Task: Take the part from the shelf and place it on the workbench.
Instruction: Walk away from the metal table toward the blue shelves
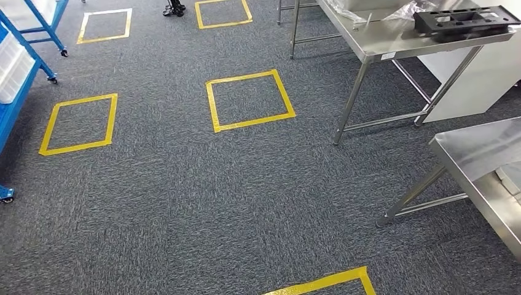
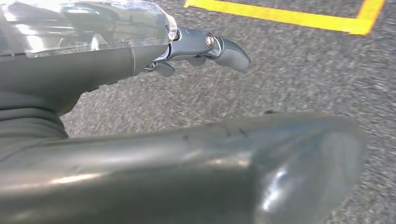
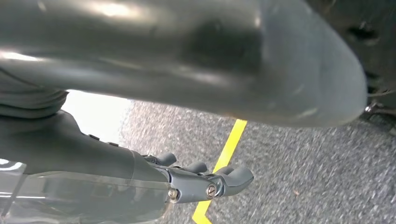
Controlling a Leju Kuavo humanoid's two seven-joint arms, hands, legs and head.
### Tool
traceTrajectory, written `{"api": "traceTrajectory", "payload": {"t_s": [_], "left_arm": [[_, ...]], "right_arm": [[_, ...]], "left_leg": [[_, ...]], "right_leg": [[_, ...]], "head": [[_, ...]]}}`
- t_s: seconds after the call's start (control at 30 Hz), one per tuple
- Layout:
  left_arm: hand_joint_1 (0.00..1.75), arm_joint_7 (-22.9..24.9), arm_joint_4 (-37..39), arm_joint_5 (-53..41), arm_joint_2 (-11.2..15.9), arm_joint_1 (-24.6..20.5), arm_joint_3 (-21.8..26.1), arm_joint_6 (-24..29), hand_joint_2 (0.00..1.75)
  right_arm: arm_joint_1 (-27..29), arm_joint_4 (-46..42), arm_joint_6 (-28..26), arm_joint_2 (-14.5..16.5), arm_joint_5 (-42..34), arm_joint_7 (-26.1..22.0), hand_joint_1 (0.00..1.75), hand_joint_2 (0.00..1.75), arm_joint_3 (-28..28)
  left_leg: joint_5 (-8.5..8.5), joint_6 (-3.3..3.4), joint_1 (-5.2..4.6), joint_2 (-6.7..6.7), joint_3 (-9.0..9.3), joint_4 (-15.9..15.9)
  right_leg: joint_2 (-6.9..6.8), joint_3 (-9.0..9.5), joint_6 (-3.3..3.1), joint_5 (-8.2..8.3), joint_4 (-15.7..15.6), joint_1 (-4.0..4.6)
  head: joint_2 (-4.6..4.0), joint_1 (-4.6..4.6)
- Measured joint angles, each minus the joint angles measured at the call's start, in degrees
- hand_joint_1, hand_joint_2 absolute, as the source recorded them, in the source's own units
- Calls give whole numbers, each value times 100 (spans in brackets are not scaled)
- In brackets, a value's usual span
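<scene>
Hands: left hand (image 2: 196, 121) and right hand (image 3: 187, 84) both hung over grey carpet, fingers (image 2: 224, 46) loosely apart, nothing held in either. Black part (image 1: 465, 20) — a flat frame-like piece — lay on the steel workbench (image 1: 375, 46) at upper right of the head view, beside clear plastic wrap (image 1: 408, 9). Blue shelf (image 1: 15, 80) stood at the left edge, well apart; whether it carried another part could not be told. Yellow tape squares (image 1: 249, 100) marked the floor. Step judged: walking, empty-handed — best done by squaring up on a marked square before reaching, keeping arms clear of the nearer steel table (image 1: 485, 166).
</scene>
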Motion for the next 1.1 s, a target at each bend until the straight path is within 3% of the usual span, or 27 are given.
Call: {"api": "traceTrajectory", "payload": {"t_s": [0.07,0.1,0.17,0.2,0.23,0.27,0.3,0.37,0.4,0.47,0.5,0.57,0.63,0.67,0.7,0.73,0.8,0.87,0.93,0.97,1.0,1.03,1.1], "left_arm": [[0,4,0,1,-8,1,3,15,0],[0,9,0,2,-14,-7,3,24,0],[0,25,0,0,-24,-22,3,49,0],[0,36,0,-4,-26,-19,3,66,0],[0,51,0,-10,-27,-14,3,87,0],[0,66,0,-21,-28,-9,3,109,0],[0,80,0,-32,-28,-9,3,134,0],[0,100,0,-50,-31,-31,3,181,0],[0,108,0,-54,-32,-40,3,205,0],[0,116,0,-61,-34,-35,3,252,0],[0,122,0,-63,-39,-23,3,272,0],[0,132,0,-64,-51,-25,3,308,0],[0,137,0,-65,-60,-46,3,330,0],[0,138,0,-64,-61,-52,3,334,0],[0,138,0,-64,-62,-51,3,337,0],[0,138,0,-64,-63,-47,3,338,0],[0,136,0,-62,-73,-43,3,338,0],[0,131,0,-59,-93,-52,2,327,0],[0,122,0,-55,-104,-52,1,315,0],[0,117,0,-52,-104,-40,1,314,0],[0,116,0,-50,-104,-24,1,314,0],[0,115,0,-46,-104,-10,1,317,0],[0,114,0,-38,-110,-15,1,324,0]], "right_arm": [[-3,1,4,12,10,1,0,0,12],[-1,1,13,14,20,9,0,0,19],[3,2,39,14,46,47,0,0,40],[0,2,51,13,61,78,0,0,49],[-8,2,60,13,72,109,0,0,54],[-18,2,68,13,81,135,0,0,56],[-30,2,79,14,86,160,0,0,57],[-48,2,99,15,91,189,0,0,59],[-61,2,108,15,92,199,0,0,59],[-97,2,118,22,96,207,0,0,62],[-117,2,121,26,101,208,0,0,63],[-121,2,136,30,110,208,0,0,65],[-99,2,151,30,117,208,0,0,66],[-90,3,155,30,122,205,0,0,67],[-87,3,155,30,127,202,0,0,67],[-88,3,154,30,136,198,0,0,69],[-88,3,153,30,156,194,0,0,75],[-69,3,151,25,178,189,0,0,83],[-66,3,149,20,193,177,0,0,94],[-77,2,148,21,202,170,0,0,100],[-86,2,150,24,209,164,0,0,108],[-92,2,153,27,219,160,0,0,118],[-86,3,164,34,233,154,0,0,139]], "left_leg": [[-207,-35,-2,265,-153,327],[-396,-47,3,432,-309,669],[-729,-75,22,545,-655,1421],[-774,-86,29,564,-743,1626],[-700,-92,34,585,-709,1587],[-539,-91,36,624,-561,1323],[-346,-82,35,729,-329,904],[-137,-31,-7,974,47,199],[-118,2,-26,1040,120,40],[-119,78,-41,944,101,-3],[-103,113,-37,880,102,-22],[-57,189,-17,757,117,-66],[-25,237,-13,629,105,-77],[-17,248,-21,553,94,-75],[-14,251,-28,470,91,-72],[-12,249,-34,383,92,-68],[-15,239,-34,211,105,-52],[-19,199,-39,55,83,-18],[-5,125,-25,-76,31,-6],[9,82,-11,-144,6,-14],[10,49,-2,-137,-7,-11],[-28,23,-6,-32,-33,37],[-305,-11,-14,328,-230,470]], "right_leg": [[-151,22,-86,24,-49,-6],[-235,27,-115,23,-54,12],[-404,23,-140,13,-51,42],[-487,23,-142,7,-50,50],[-566,27,-139,0,-48,54],[-641,37,-130,-9,-46,56],[-711,53,-116,-21,-43,58],[-833,77,-64,-56,-29,89],[-888,89,-35,-70,-24,105],[-999,116,23,-86,-28,117],[-984,129,57,-111,-8,104],[-717,36,113,-319,258,75],[-387,-285,134,-699,947,55],[-325,-474,136,-843,1322,51],[-298,-607,135,-881,1565,50],[-285,-650,128,-802,1604,50],[-183,-432,97,-365,1039,44],[103,-154,61,-42,333,33],[240,-75,36,8,84,43],[179,-71,18,19,60,50],[109,-59,-15,38,32,46],[36,-43,-56,54,-2,40],[-140,-20,-126,76,-57,33]], "head": [[0,-1],[0,-1],[0,-1],[0,-1],[0,-1],[0,-1],[0,-1],[0,-1],[0,-1],[0,0],[0,1],[0,1],[0,2],[0,2],[0,2],[0,2],[0,2],[0,2],[0,2],[0,2],[0,2],[0,1],[0,-1]]}}
